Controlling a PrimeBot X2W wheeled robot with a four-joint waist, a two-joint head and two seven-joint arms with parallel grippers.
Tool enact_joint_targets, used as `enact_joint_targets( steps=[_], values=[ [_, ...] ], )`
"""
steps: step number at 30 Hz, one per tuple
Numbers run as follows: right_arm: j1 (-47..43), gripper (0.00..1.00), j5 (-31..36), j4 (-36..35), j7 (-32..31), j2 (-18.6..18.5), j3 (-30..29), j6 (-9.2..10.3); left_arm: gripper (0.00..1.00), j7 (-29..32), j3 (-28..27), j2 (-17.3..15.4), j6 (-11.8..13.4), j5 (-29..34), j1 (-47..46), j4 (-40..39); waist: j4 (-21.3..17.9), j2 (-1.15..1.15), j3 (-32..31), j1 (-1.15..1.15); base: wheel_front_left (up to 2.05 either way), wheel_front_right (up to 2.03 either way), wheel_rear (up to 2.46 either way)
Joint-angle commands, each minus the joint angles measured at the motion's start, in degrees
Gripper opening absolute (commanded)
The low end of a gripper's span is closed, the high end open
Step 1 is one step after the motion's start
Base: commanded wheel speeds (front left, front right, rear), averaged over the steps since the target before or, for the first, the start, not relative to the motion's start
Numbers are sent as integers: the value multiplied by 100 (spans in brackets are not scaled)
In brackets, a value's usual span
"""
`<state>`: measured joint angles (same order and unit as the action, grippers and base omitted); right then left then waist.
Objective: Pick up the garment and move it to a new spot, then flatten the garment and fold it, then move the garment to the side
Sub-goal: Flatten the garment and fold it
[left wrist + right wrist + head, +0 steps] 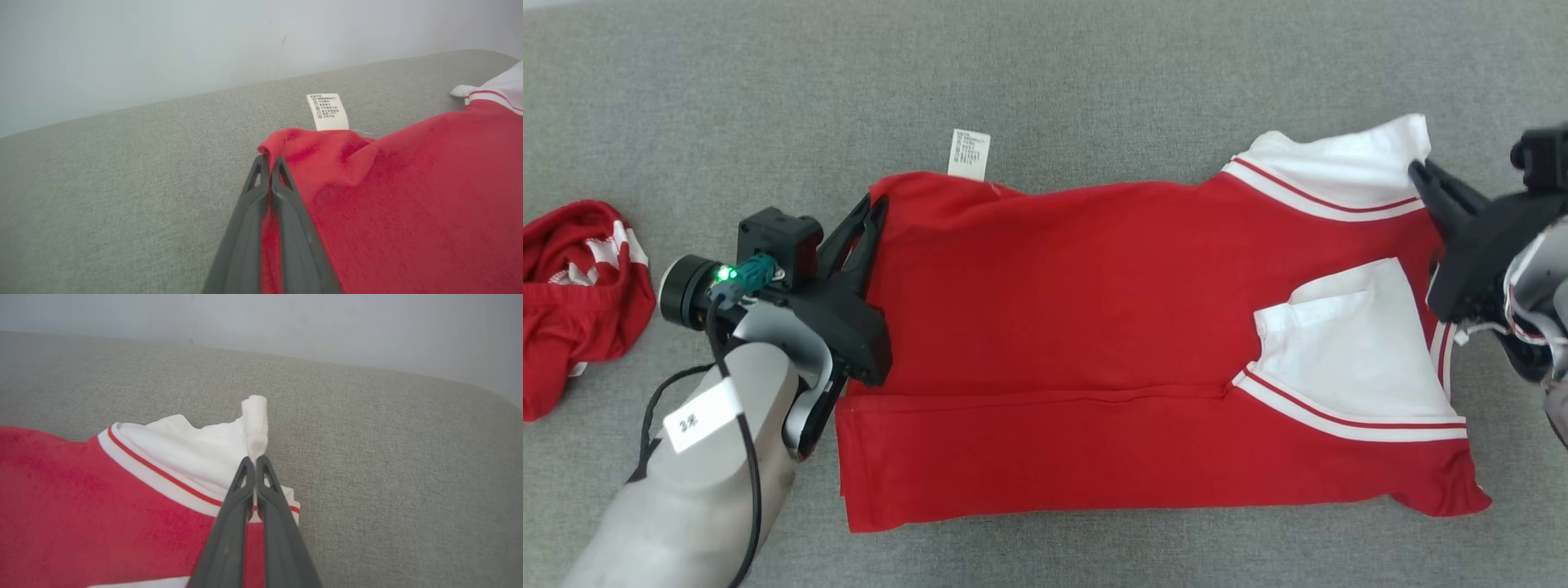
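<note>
Across the grey cushion (1045,73) lies the red-and-white T-shirt (1094,327), seemingly soft and limp; left gripper (269,160) pinches its far-left hem corner (284,136), right gripper (254,459) its far white sleeve (255,416). Corners seem the sensible holds.

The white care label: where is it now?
In the head view, the care label lies on the grey surface beyond the red garment's far edge, near the left gripper.
</note>
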<state>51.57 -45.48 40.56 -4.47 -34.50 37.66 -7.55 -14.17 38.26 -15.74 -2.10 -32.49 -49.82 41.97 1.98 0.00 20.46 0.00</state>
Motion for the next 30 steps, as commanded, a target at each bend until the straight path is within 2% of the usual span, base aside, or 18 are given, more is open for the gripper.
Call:
enact_joint_targets(
  steps=[1, 6, 12, 13, 14, 22, 30],
  values=[
    [-138, 0, -26, -61, 74, -84, -39, 14, 0, -55, -48, -41, 52, 35, 113, -89, -7, 0, -61, 0, 0, 0, 0],
    [-785, 0, -108, -403, 253, -272, -204, 14, 0, -101, -287, -144, 256, 190, 654, -596, -11, 0, -227, 0, 0, 0, 0],
    [-1604, 0, -195, -800, 118, -453, -558, 15, 0, -106, -629, -124, 378, 242, 1422, -988, -21, 0, -359, 0, 0, 0, 0],
    [-1719, 0, -189, -866, 103, -446, -634, 15, 0, -106, -684, -110, 397, 253, 1521, -1028, -31, 0, -369, 0, 0, 0, 0],
    [-1832, 0, -178, -929, 76, -444, -713, 14, 5, -107, -721, -97, 406, 279, 1620, -1054, -40, 0, -379, 0, 0, 0, 0],
    [-2647, 0, 87, -1546, -397, -392, -1408, 15, 8, -102, -980, 40, 398, 361, 2030, -1014, -69, 0, -477, 0, 0, 0, 0],
    [-3466, 0, 535, -2459, -786, -61, -2343, 14, 10, -102, -1273, 147, 384, 442, 2356, -1153, -101, 0, -584, 0, 0, 0, 0]
  ],
)
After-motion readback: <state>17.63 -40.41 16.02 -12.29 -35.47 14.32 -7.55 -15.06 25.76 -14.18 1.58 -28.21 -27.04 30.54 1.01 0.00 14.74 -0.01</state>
